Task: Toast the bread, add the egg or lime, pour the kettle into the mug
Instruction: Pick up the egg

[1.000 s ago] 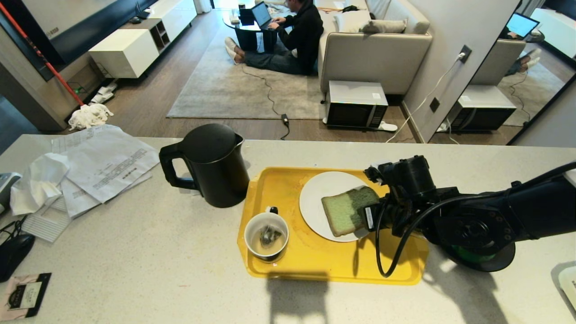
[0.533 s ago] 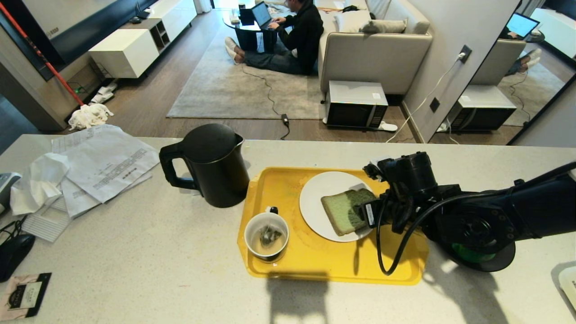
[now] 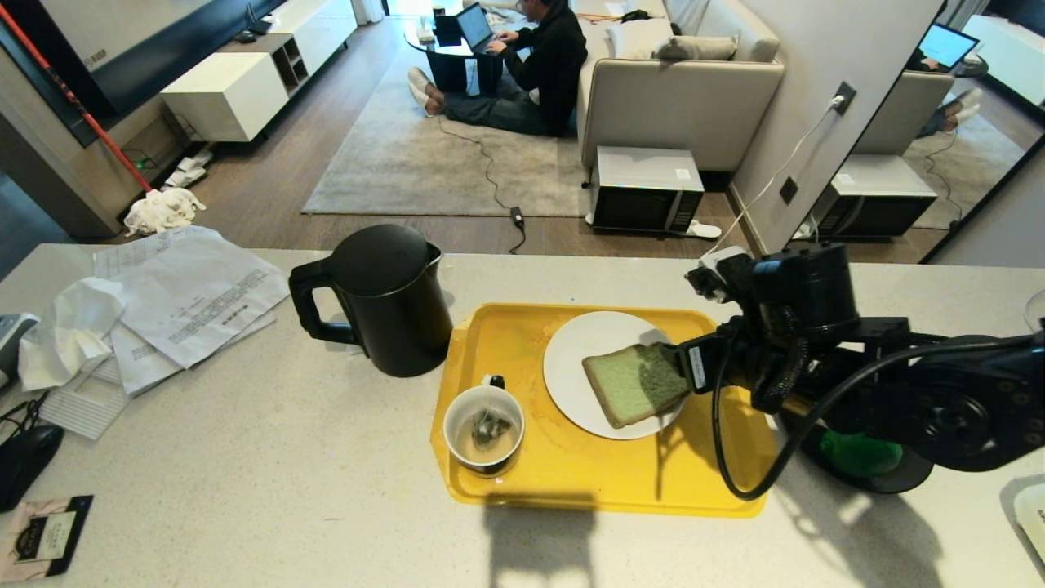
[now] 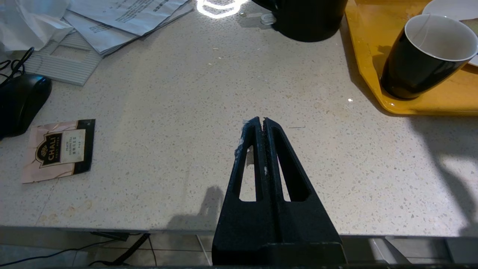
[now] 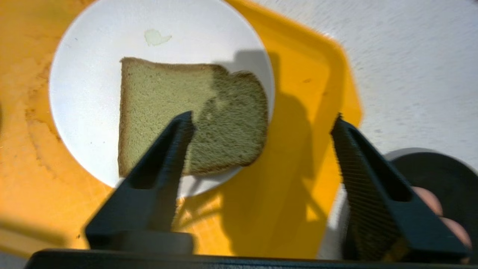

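while the right end effector [image 5: 261,119] hangs over the yellow tray [image 3: 571,482] with its fingers [image 5: 168,149] spread wide and nothing between them, the bread [image 3: 635,382] lies flat on the white plate [image 3: 571,359] just beneath, apart from both fingers. it is 1 thick square slice, pale green with a brown-tan crust, half in the arm's shadow. just beside the tray's right edge, pinkish eggs [image 5: 429,200] sit in a dark bowl. the mug [image 3: 483,429], dark outside and white inside, stands on the tray near the plate. the black kettle [image 3: 384,298] stands on the desk [image 3: 286,490] touching the tray's left edge. the left end effector [image 4: 263,125] is pressed together, empty, above the desk. a sachet [image 4: 59,149] there reads "chali".
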Controlling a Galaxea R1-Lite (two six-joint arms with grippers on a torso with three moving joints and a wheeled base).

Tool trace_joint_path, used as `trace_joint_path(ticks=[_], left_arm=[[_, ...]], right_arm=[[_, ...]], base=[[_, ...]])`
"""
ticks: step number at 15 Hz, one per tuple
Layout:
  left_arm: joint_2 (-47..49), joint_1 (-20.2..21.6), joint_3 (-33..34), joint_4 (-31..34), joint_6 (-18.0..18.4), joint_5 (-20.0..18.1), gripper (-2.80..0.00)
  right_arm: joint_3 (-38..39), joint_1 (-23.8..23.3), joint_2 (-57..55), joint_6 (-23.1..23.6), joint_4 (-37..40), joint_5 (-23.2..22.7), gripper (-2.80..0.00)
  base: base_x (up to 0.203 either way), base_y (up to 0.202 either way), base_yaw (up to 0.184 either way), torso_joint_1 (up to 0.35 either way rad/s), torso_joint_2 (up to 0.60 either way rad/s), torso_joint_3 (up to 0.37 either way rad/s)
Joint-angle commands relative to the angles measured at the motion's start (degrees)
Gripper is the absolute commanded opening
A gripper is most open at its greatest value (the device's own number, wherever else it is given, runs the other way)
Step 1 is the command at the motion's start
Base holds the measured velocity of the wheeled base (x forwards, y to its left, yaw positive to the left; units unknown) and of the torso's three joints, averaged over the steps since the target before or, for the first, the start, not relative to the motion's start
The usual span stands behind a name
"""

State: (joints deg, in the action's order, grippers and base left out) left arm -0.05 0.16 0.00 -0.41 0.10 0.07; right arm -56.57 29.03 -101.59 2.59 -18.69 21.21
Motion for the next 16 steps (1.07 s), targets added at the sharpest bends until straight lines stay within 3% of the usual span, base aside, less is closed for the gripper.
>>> trace_joint_path(ticks=[1, 9, 12, 16], left_arm=[[0.05, 0.02, 0.00, -0.02, -0.01, 0.01, -2.80], [-0.03, 0.02, 0.00, -0.02, -0.01, 0.01, -2.80], [0.05, 0.02, 0.00, -0.02, -0.01, 0.01, -2.80], [0.05, 0.02, 0.00, -0.02, -0.01, 0.01, -2.80]], right_arm=[[3.81, 0.10, 9.77, 1.80, -0.11, 0.30, -2.80], [13.86, -1.27, 35.22, 4.07, 3.19, 4.24, -2.80], [15.29, -7.48, 44.79, 4.36, 6.95, 3.75, -2.80], [19.22, -16.57, 59.45, 4.66, 8.26, -2.28, -2.80]], base=[[0.000, 0.000, 0.000, 0.000, 0.00, 0.000], [0.000, 0.000, 0.000, 0.000, 0.00, 0.000], [0.000, 0.000, 0.000, 0.000, 0.00, 0.000], [0.000, 0.000, 0.000, 0.000, 0.00, 0.000]])
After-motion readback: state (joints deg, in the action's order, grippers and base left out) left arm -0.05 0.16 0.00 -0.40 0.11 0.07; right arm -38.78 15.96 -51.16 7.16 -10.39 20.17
